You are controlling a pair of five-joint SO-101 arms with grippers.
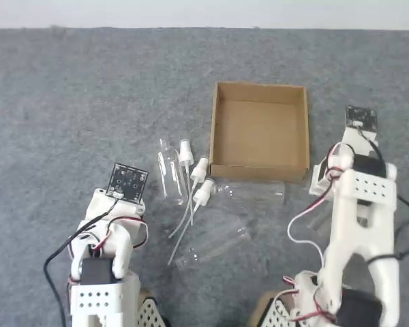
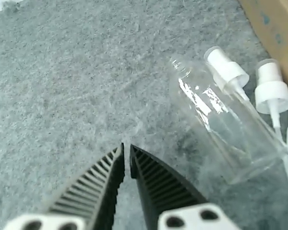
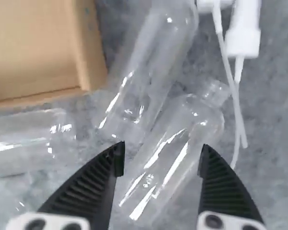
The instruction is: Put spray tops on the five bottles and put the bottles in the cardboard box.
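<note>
Clear bottles lie on the grey carpet in front of the cardboard box [image 1: 259, 129]: one [image 1: 169, 167] to its left, one [image 1: 249, 192] along its front wall, two [image 1: 215, 242] nearer the arms. Three white spray tops [image 1: 200, 169] with long tubes lie between them. My left gripper [image 2: 126, 149] is shut and empty over bare carpet, with a bottle [image 2: 221, 129] and spray tops [image 2: 225, 72] beyond it. My right gripper [image 3: 161, 153] is open above a bottle [image 3: 177, 143] lying between its fingers; another bottle [image 3: 149, 67] lies beside the box [image 3: 33, 48].
The left arm [image 1: 116, 231] stands at the front left and the right arm [image 1: 358, 197] at the front right, beside the box. Another bottle [image 3: 24, 139] lies along the box's wall. Open carpet spreads to the left and behind the box.
</note>
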